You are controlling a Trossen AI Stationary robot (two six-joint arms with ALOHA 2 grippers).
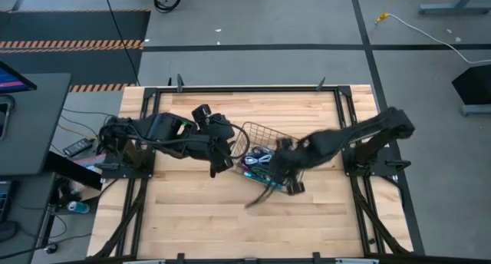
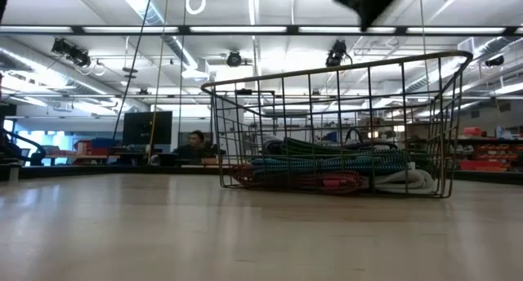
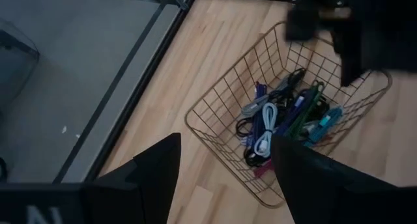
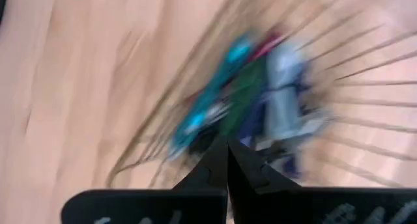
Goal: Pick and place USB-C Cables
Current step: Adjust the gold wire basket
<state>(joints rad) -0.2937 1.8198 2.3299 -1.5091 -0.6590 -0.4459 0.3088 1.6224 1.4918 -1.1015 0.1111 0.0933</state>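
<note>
Starting at the left of the table, the left gripper [image 1: 222, 163] hovers just beside the wire basket's [image 1: 249, 131] left rim, fingers [image 3: 156, 168] spread wide and holding nothing, its wrist camera looking down into the pile — a stance that reads as lining up for a reach, or simply keeping clear of the other arm. Moving on to the middle, there's the basket itself, standing on the wooden table [image 1: 199, 210], and inside it the USB-C Cables [image 3: 277, 120]: a tangle of small bundles in purple, grey-silver, green, teal and black, all heaped together in the mesh, none seen out on the boards. From table height the heap lies low on the basket floor, red and teal strands showing through the wires. Further right, the right gripper [image 4: 227, 160] reaches in over the basket's right side, fingers pinched together with nothing seen between them; its view is smeared, so whether the tips touch any cable I cannot tell. Writing? A few pale letters on the gripper bodies, cut off and unreadable; no brand legible on the cables.
</note>
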